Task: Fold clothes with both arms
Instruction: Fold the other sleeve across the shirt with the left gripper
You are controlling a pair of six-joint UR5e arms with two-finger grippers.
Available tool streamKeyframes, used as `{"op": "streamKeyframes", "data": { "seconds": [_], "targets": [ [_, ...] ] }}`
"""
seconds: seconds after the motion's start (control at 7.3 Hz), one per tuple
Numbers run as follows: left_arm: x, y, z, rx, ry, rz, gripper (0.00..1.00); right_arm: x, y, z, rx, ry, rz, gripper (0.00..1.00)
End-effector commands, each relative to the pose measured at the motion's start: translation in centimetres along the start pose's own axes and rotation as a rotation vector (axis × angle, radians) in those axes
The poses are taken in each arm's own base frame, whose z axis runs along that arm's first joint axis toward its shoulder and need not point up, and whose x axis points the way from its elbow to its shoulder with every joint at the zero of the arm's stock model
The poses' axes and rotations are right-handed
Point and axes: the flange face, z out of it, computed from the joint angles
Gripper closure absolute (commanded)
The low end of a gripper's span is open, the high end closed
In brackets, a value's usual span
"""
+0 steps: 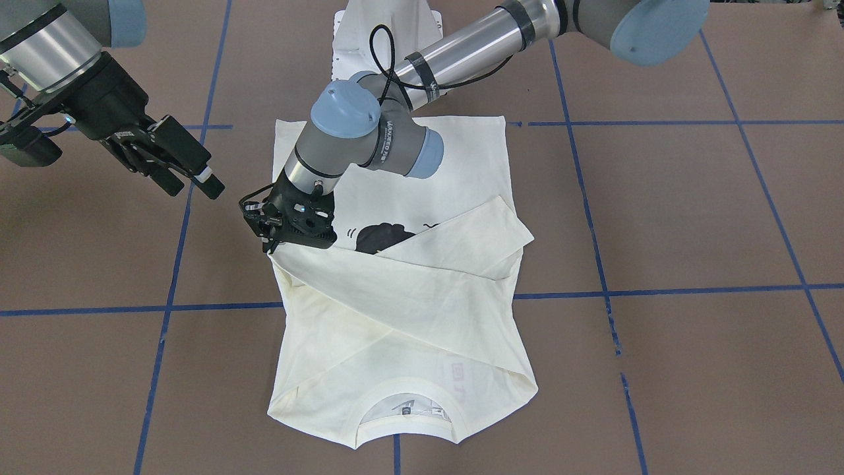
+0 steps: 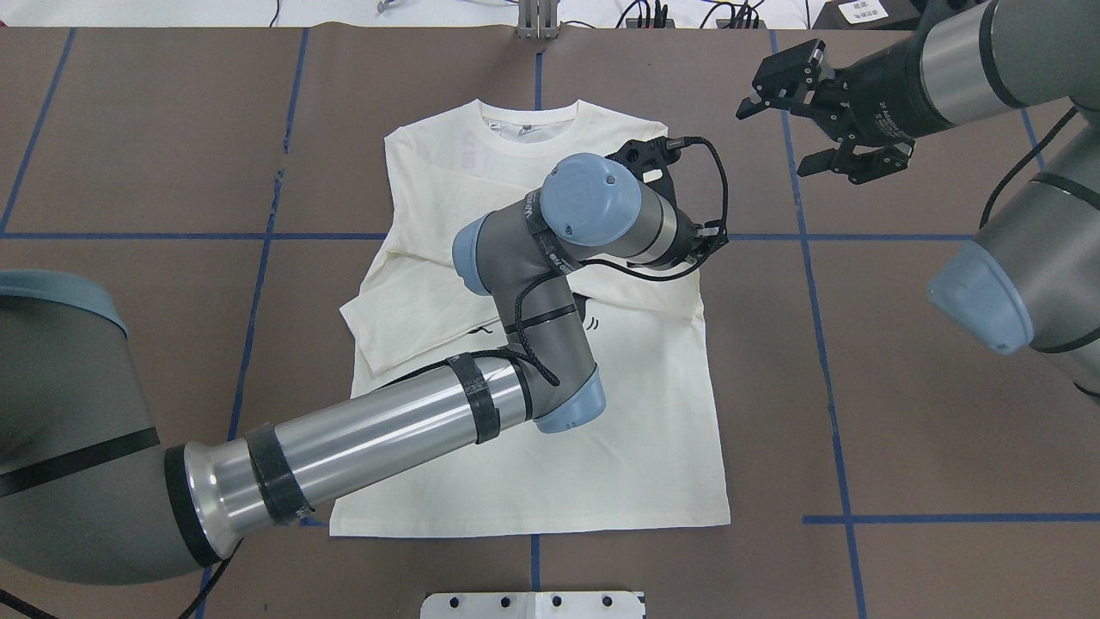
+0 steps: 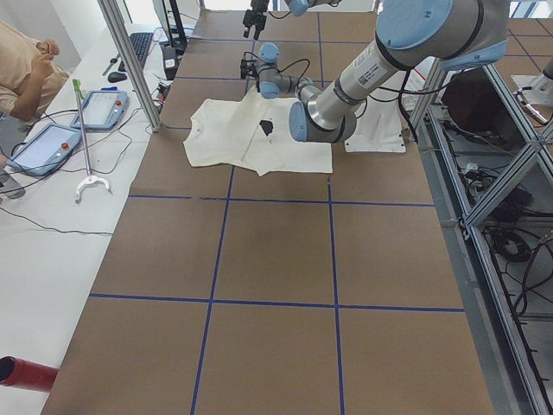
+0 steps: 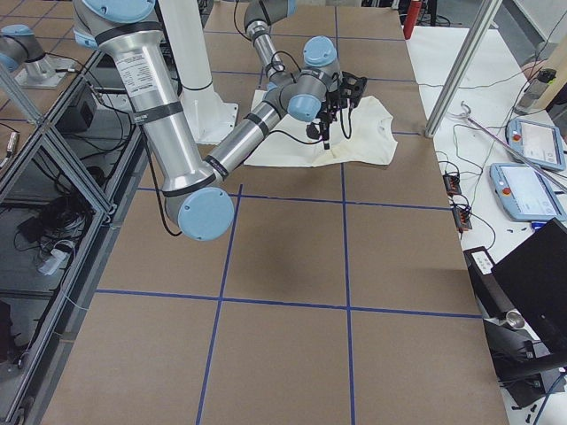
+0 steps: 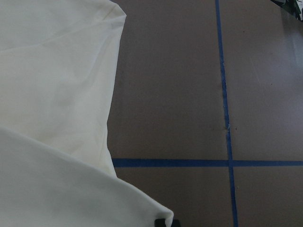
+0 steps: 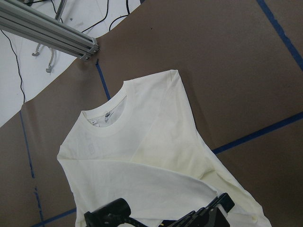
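The cream-white shirt [image 1: 409, 310] lies flat on the brown table, its ribbed collar [image 1: 405, 409] away from the robot. Both sleeves are folded across the chest and partly cover the black cat print [image 1: 382, 237]. My left arm reaches across the shirt [image 2: 636, 430]. My left gripper [image 1: 269, 244] sits low at the shirt's side edge and looks shut on the end of the upper sleeve; in the overhead view the wrist hides its fingers. My right gripper [image 1: 194, 190] is open and empty, above bare table beside the shirt; it also shows in the overhead view [image 2: 772, 142].
The white pedestal base [image 1: 386, 33] stands at the robot's side of the table. Blue tape lines [image 1: 165, 307] cross the brown surface. A side table with tablets [image 3: 52, 147], a metal post [image 3: 130, 60] and a person [image 3: 26, 69] are beyond the far edge.
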Motion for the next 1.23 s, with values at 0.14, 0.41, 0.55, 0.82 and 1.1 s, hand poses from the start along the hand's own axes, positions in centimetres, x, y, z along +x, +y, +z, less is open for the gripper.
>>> {"op": "streamKeyframes", "data": {
  "seconds": [0.14, 0.41, 0.55, 0.82, 1.1],
  "targets": [
    [0.6, -2.4, -1.9, 0.024, -0.008, -0.074, 0.47, 0.0, 0.1, 0.4, -0.001, 0.004, 0.006, 0.00],
    [-3.5, -7.0, -8.7, -0.071, -0.124, -0.119, 0.43, -1.0, 4.4, 3.5, -0.017, 0.012, 0.008, 0.00],
    [-9.3, -7.0, -12.6, -0.054, -0.113, -0.101, 0.43, -0.4, 5.9, 3.7, -0.047, 0.021, 0.049, 0.00],
    [-15.6, -7.5, -17.4, -0.028, -0.162, -0.051, 0.43, 4.1, 12.1, 5.4, -0.138, 0.094, 0.073, 0.00],
    [-18.7, -6.7, -23.6, -0.045, -0.218, -0.053, 0.45, 8.3, 21.7, 12.1, -0.046, 0.181, 0.011, 0.00]
  ]
}}
